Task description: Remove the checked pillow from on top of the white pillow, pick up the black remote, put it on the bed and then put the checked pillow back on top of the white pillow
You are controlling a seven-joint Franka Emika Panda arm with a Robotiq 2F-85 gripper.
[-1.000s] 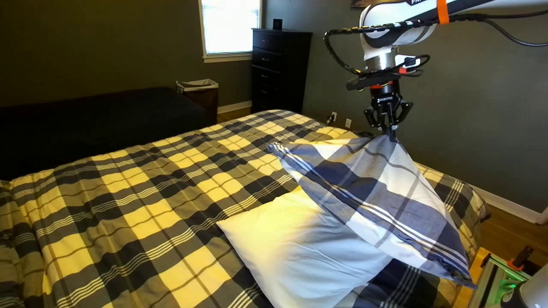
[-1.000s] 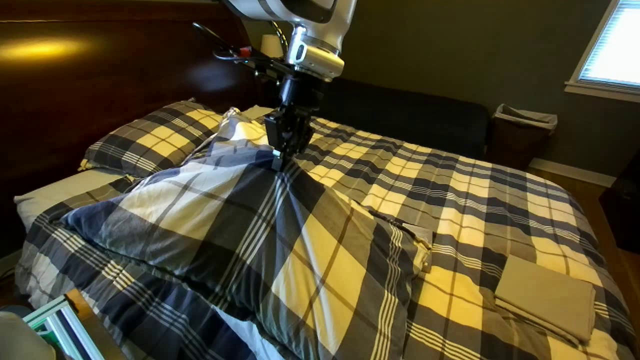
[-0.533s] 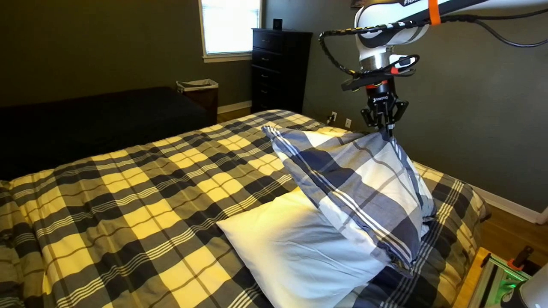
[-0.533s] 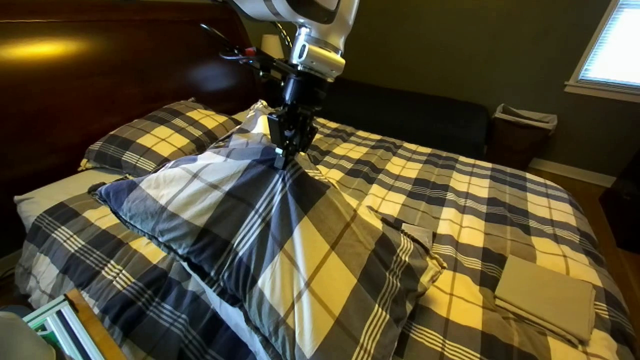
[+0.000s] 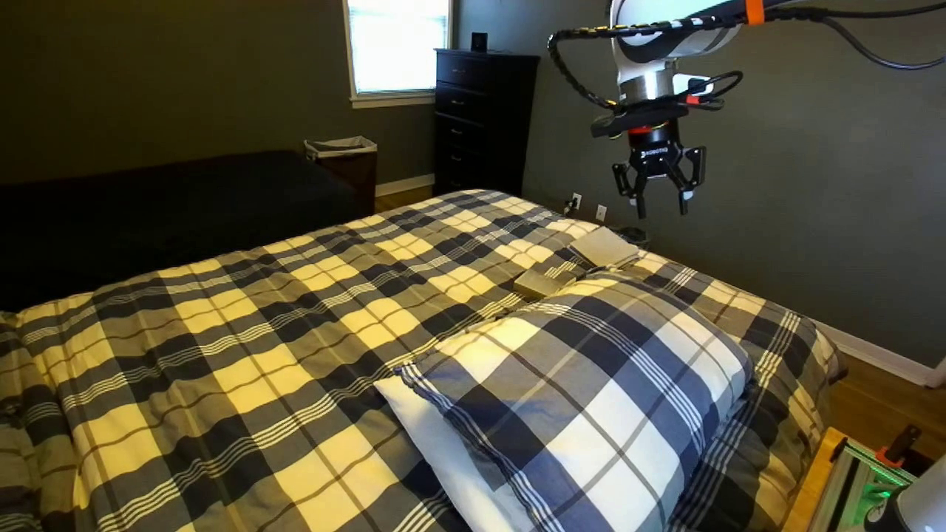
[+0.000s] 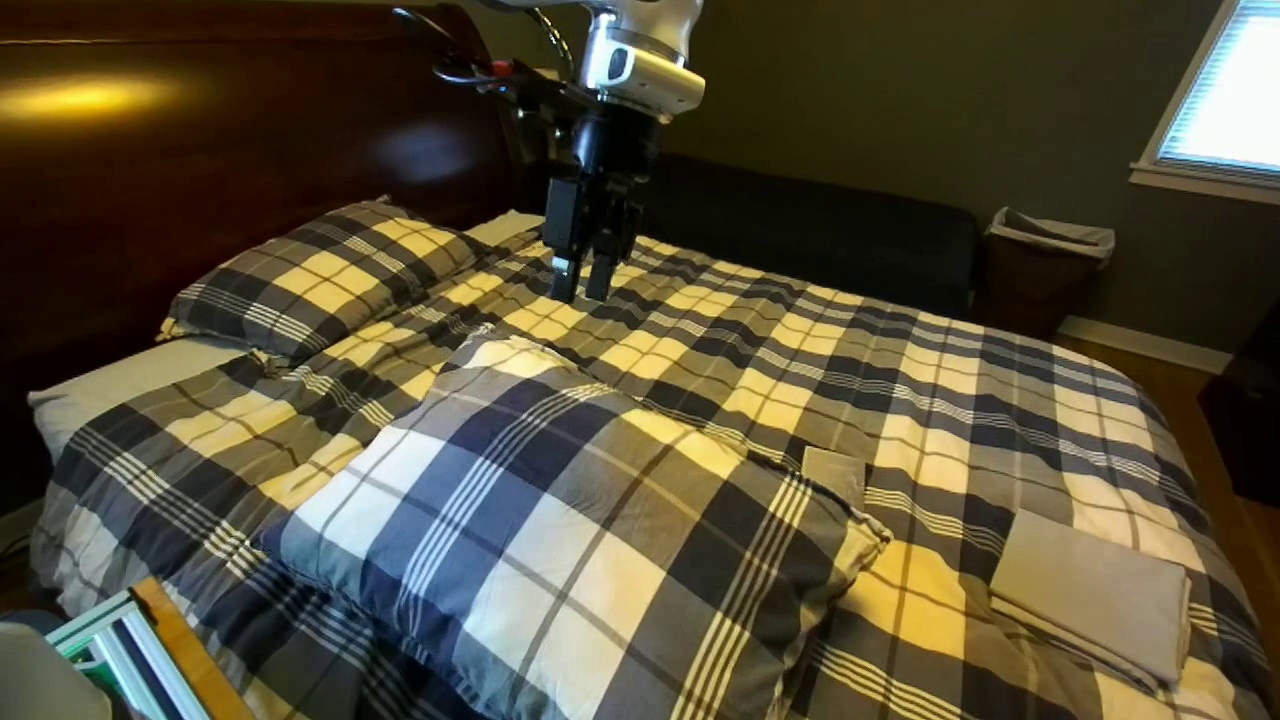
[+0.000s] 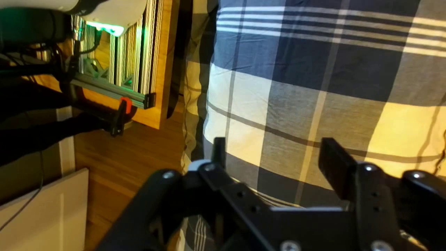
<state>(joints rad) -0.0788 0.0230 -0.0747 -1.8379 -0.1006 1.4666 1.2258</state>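
Robot arm (image 5: 665, 49) with downward-pointing gripper (image 5: 662, 208), jaws spread.
In an exterior view the arm extends from the right; beneath its upright wrist (image 5: 647, 87), two dark fingers (image 5: 684, 205) stand clearly apart, tips in mid-air.

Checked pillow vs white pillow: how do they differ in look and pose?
Look: the checked pillow is plaid with navy and light checks; the white pillow is plain.
Pose: the checked pillow lies on top; the white pillow is underneath.
Visibility: most of the checked pillow's upper face shows; the white pillow shows only as a strip along one side, in an exterior view.
Shared: both are on the bed, neither gripped.
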